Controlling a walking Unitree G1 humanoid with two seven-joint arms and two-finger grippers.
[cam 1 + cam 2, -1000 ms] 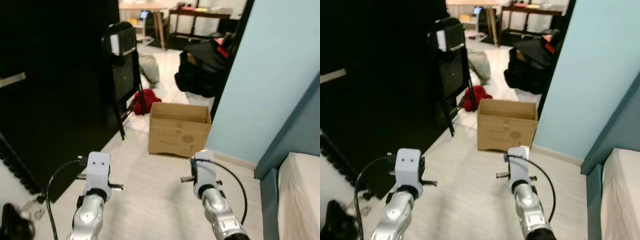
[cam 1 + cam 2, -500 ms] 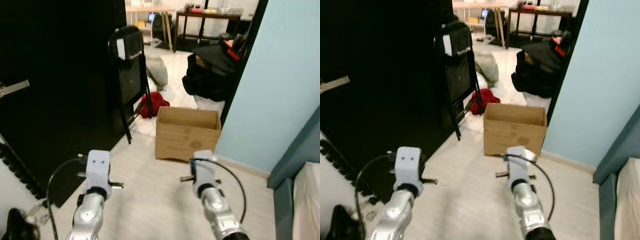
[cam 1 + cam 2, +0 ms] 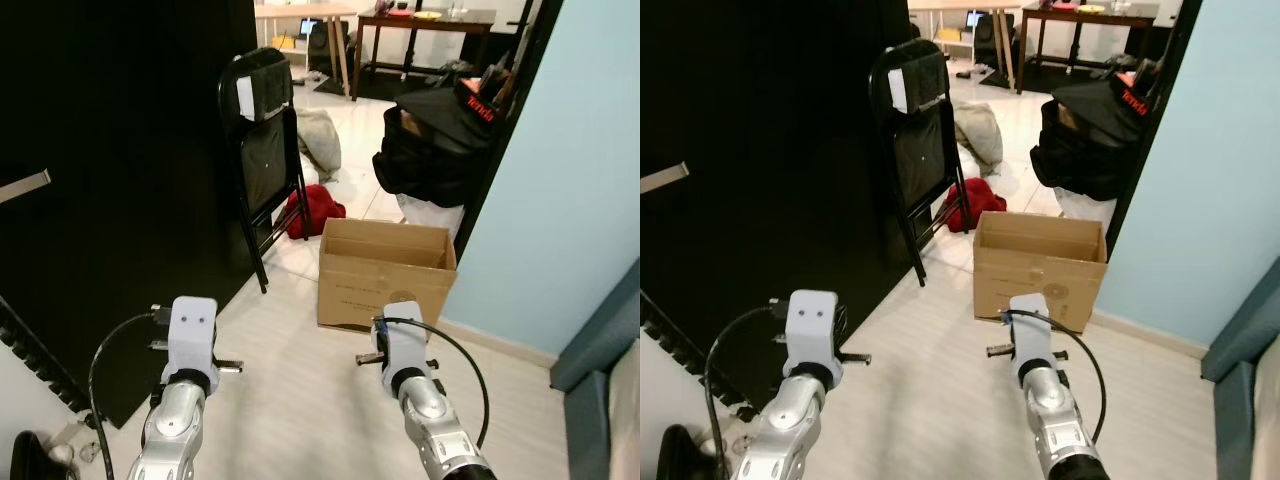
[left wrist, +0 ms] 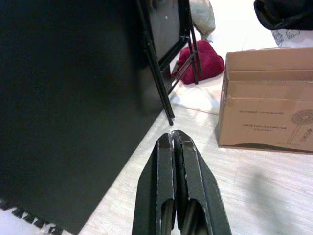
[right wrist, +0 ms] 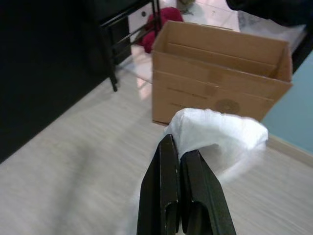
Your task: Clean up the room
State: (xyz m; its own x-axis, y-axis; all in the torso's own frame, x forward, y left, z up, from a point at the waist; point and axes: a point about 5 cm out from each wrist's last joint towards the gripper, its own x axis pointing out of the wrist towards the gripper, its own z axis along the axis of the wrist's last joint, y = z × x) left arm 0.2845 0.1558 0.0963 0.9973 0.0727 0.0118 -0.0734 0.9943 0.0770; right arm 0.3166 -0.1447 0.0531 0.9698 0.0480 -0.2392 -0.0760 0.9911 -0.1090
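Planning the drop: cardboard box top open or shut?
Open. The cardboard box stands upright on the floor, flaps up, inner walls showing. The right gripper holds a white cloth before it.

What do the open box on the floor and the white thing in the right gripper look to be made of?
The box looks like plain brown corrugated cardboard, matte, with fold creases and faint printing. The white item pinched by the right gripper looks like soft crumpled tissue or thin cloth; which one is unclear.

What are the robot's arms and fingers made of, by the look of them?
Both arms are shiny silver tubes ending in pale grey box-shaped wrist blocks, each with a looping black cable. The left gripper and right gripper each have two long, tapering black fingers.
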